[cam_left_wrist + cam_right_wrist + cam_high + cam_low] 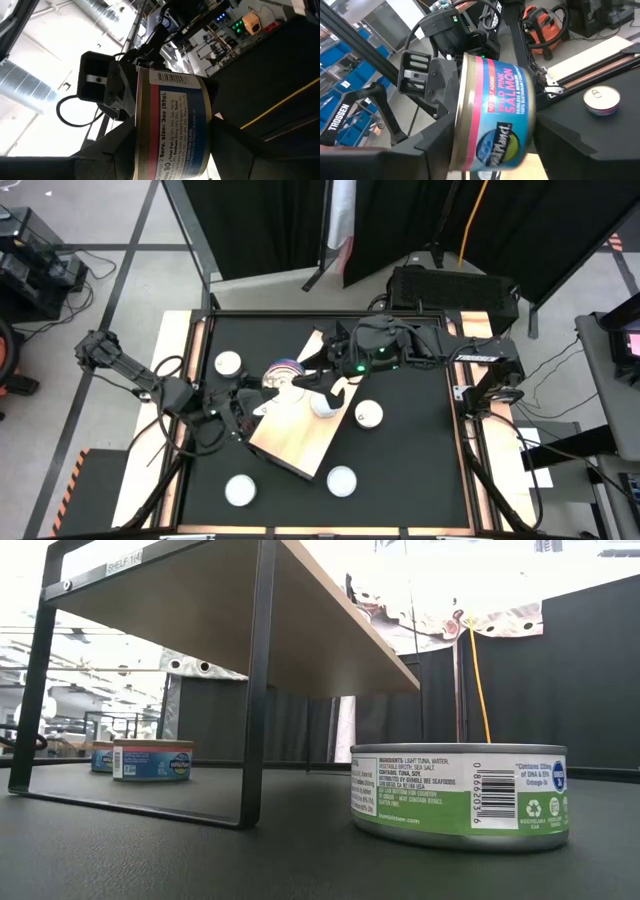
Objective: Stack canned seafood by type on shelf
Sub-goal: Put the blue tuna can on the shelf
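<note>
A salmon tin (283, 370) with a blue, pink and red label hangs in the air over the far left part of the pale wooden shelf (300, 430), between both grippers. My left gripper (262, 388) comes at it from the table's left, my right gripper (303, 376) from the right. Both are shut on this one tin (172, 125), (495, 115). Another tin (325, 404) stands on the shelf top. Loose tins stand flat on the black table (400, 460) at left (228, 363), right (369, 414) and near (341, 479), (240, 490). My left gripper pinches the salmon tin's two flat ends between its two fingers (117, 150), one on each side. The tin is lifted clear, lying on its side with its axis from finger to finger. My right gripper's finger (117, 92) shows at the tin's far side. My right gripper pinches the same tin by its two flat ends between its two fingers (555, 145), coming from the table's right. The tin lies on its side, clear of the shelf. My left gripper's finger (437, 80) shows at the far rim.
The shelf stands on black metal legs (255, 740), slanted across the table's middle. In the low view a green-labelled tin (460, 795) stands close by and blue-labelled tins (150, 760) farther off under the shelf. A silver-lidded tin (601, 99) stands on the table.
</note>
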Controlling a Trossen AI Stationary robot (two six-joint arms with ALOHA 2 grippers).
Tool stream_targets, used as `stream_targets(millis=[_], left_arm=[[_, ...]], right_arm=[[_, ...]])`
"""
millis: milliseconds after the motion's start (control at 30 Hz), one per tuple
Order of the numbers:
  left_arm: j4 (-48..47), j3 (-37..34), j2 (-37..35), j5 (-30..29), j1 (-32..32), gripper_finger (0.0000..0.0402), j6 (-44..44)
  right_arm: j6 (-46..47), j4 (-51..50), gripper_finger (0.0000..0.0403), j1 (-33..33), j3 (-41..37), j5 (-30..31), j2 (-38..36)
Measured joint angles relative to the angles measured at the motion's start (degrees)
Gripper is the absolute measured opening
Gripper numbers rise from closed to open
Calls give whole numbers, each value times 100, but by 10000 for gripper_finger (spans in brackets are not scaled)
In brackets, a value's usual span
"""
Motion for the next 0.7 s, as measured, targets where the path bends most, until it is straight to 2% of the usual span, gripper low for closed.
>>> stream_targets(millis=[200,333,533,700], left_arm=[[-95,0,-2,17,-46,212,-184],[-300,0,-4,32,-59,213,-902],[-937,4,-7,69,-57,213,-2619],[-1935,7,-7,645,-65,213,-4664]], right_arm=[[-102,-276,289,-5,-4,1,-194],[-265,-440,297,-11,-7,136,-455],[-684,-891,297,10,-7,394,-1020],[-1072,-1811,297,365,2,1319,-1502]])
